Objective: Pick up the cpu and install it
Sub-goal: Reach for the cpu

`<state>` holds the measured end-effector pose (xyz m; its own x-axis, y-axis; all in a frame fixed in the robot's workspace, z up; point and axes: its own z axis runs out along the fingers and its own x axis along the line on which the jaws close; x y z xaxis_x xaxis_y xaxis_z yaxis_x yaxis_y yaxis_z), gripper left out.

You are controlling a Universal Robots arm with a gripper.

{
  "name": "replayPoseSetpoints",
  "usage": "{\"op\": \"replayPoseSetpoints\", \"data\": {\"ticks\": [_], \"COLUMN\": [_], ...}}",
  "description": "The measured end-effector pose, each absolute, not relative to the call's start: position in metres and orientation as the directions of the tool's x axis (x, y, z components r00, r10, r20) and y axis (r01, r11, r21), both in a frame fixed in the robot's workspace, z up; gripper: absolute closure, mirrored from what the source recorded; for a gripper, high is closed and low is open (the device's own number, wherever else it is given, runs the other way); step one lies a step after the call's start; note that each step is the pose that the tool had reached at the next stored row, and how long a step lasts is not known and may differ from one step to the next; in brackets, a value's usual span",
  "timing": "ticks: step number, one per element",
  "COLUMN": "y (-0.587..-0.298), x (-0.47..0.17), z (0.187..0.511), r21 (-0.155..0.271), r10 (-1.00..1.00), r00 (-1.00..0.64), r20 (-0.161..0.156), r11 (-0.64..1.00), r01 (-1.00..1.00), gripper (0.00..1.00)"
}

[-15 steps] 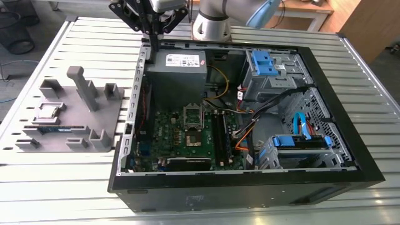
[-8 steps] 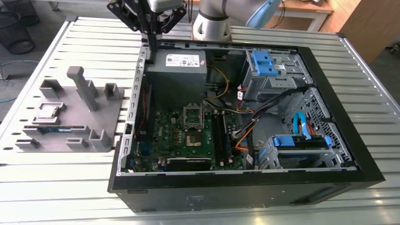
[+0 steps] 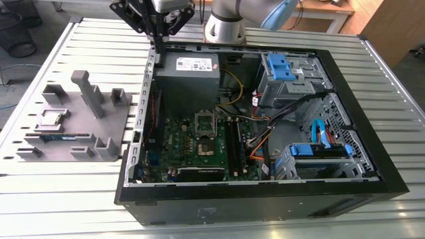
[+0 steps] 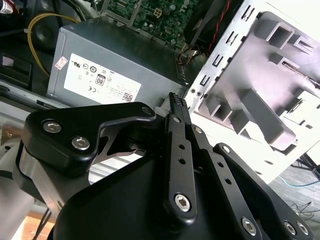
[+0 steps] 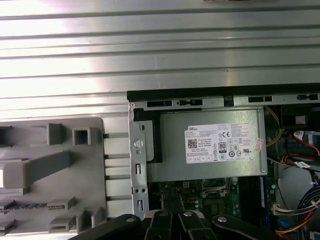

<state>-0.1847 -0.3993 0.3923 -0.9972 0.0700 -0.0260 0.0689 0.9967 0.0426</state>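
The cpu, a small silver square chip, lies in a recess of the grey holder block on the exterior view's left, outside the case. My gripper hangs over the back-left corner of the open computer case, beside the grey power supply. It is far from the cpu. Its black fingers are pressed together with nothing between them, as both wrist views show. On the green motherboard, the socket lies uncovered with its silver hinged frame raised.
A long memory stick lies on the holder block in front of the cpu, and a tall grey post stands behind it. Blue drive cages and loose cables fill the case's right side. Slatted metal table surrounds everything.
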Motion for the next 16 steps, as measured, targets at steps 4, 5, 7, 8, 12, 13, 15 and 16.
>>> {"op": "replayPoseSetpoints", "data": {"ticks": [4,5,7,8,12,13,15,16], "y": [-0.399,-0.399,-0.399,-0.399,-0.399,-0.399,-0.399,-0.399], "x": [-0.189,-0.190,-0.192,-0.193,-0.197,-0.198,-0.199,-0.199], "z": [0.392,0.392,0.392,0.392,0.392,0.392,0.392,0.392], "r21": [0.043,0.043,0.043,0.043,0.043,0.043,0.043,0.043], "r10": [0.070,0.070,0.070,0.070,0.070,0.070,0.070,0.070], "r00": [-0.997,-0.997,-0.997,-0.997,-0.997,-0.997,-0.997,-0.997], "r20": [-0.026,-0.026,-0.026,-0.026,-0.026,-0.026,-0.026,-0.026], "r11": [0.997,0.997,0.997,0.997,0.997,0.997,0.997,0.997], "r01": [0.069,0.069,0.069,0.069,0.069,0.069,0.069,0.069], "gripper": [0.89,0.89,0.89,0.89,0.89,0.89,0.89,0.89]}}
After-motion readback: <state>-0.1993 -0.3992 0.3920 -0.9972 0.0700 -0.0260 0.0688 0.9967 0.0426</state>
